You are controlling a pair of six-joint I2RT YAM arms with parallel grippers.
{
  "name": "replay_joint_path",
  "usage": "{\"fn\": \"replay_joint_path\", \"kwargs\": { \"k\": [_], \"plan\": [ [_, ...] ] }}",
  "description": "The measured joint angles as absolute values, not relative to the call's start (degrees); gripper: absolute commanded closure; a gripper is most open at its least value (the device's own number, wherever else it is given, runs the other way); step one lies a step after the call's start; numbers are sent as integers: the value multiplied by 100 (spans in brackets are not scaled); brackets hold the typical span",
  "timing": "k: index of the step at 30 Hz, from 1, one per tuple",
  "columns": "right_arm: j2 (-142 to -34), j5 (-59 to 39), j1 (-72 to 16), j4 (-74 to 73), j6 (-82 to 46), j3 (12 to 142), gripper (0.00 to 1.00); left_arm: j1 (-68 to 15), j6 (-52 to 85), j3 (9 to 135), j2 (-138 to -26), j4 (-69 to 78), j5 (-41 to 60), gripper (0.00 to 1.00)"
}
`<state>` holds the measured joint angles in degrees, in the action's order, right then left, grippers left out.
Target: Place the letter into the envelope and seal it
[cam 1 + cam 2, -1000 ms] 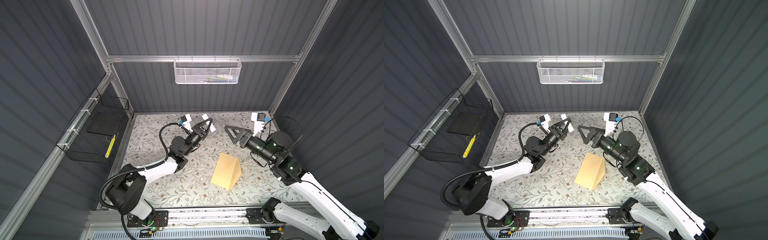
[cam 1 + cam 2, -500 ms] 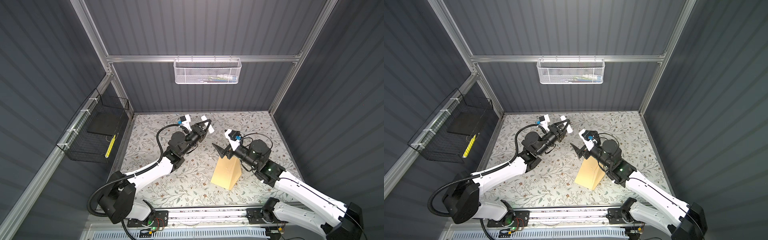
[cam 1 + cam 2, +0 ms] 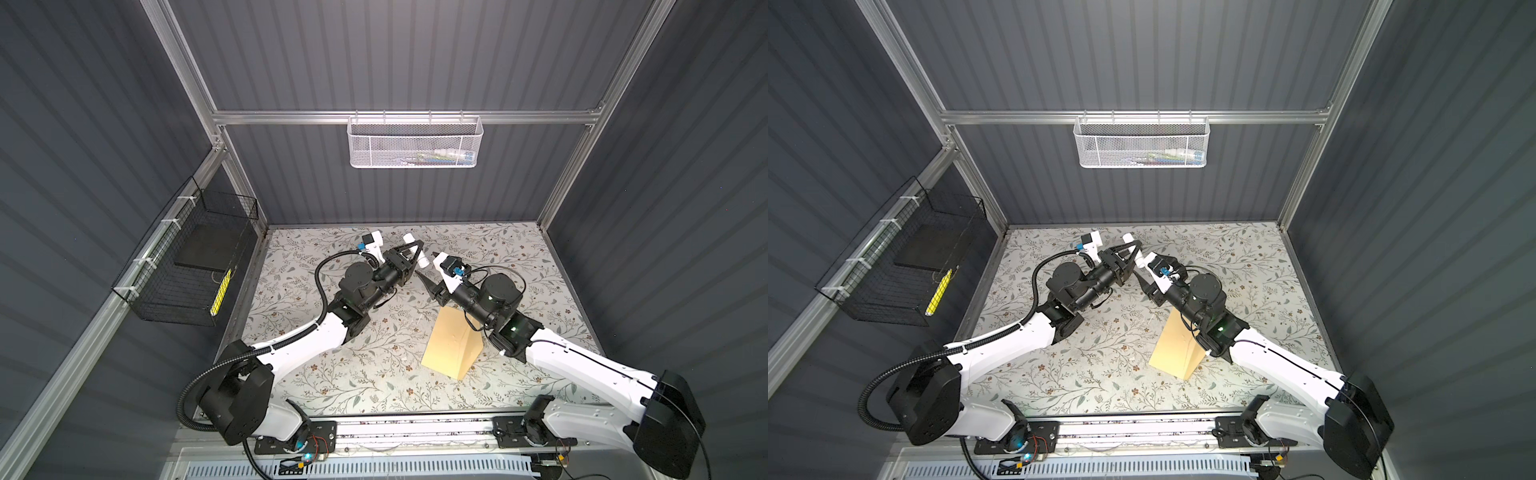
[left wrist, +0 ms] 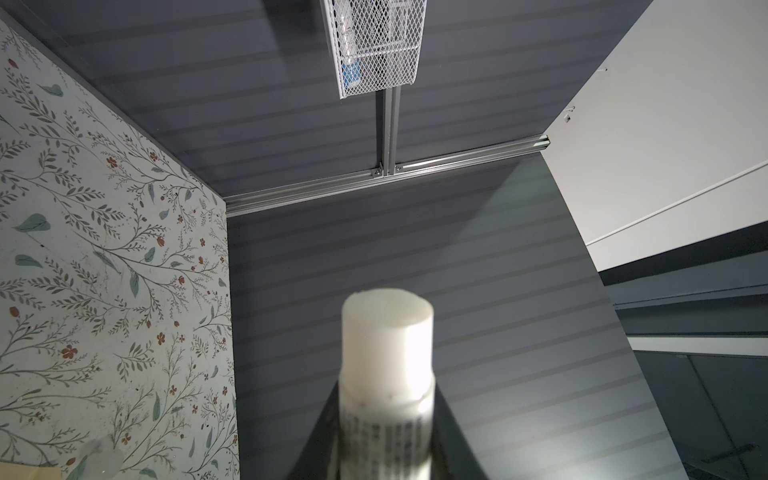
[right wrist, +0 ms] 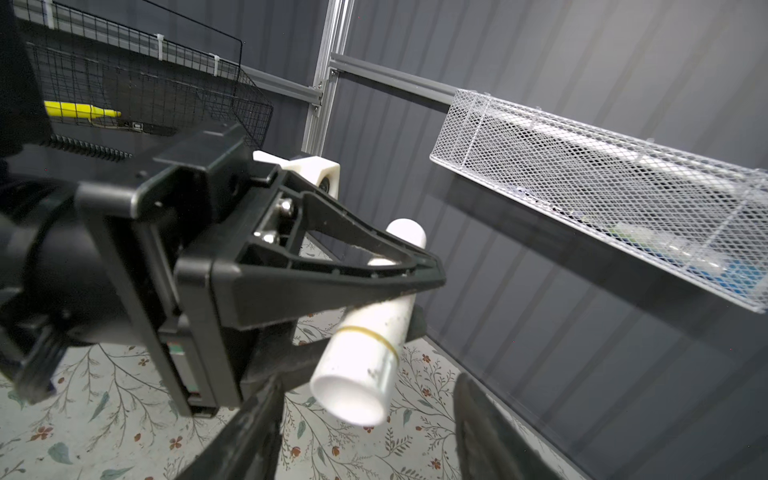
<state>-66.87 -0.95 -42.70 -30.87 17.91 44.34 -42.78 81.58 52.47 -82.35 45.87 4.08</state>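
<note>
Left gripper (image 3: 417, 248): black jaws clamped on white plastic cylindrical tube (image 5: 368, 357) with a thin gold ring, held crosswise.
Right gripper (image 5: 365, 436): jaws spread, tube's flat end between them, contact not visible.
Tan kraft-paper envelope (image 3: 446, 345): matte, on floral-print surface (image 3: 332, 374), front-right, nearer front edge than both grippers, under right forearm. Long axis front-to-back, darker triangular panel on right side.

No legible text anywhere. Only rows of fine print on the white tube (image 4: 386, 374), too blurred to read.
</note>
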Motion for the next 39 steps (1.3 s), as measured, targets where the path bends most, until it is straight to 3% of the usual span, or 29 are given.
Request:
{"fn": "replay_joint_path", "kwargs": {
  "k": [7,14,22,28,33,36,39],
  "plan": [
    [-6748,47,-4292,-3173,1693,4512,56,-4278,8167,5247,-8278,4587,408,100],
    [-6785,64,-4329,-3168,1610,4512,64,-4276,8169,5247,-8289,4589,405,100],
    [-6860,191,-4362,-3166,1511,4576,84,-4239,8171,5247,-8291,4624,301,100],
    [-6871,257,-4392,-3074,1175,4648,84,-4233,8189,5247,-8342,4742,292,100],
    [-6871,340,-4390,-2528,58,5006,86,-4226,8101,5247,-8390,5019,233,100],
    [-6871,161,-4327,-2036,-1223,5334,88,-4228,7959,5247,-8390,5214,178,100],
    [-6871,-279,-4145,-1621,-2834,5612,82,-4230,7815,5245,-8453,5537,165,100]
  ]
}}
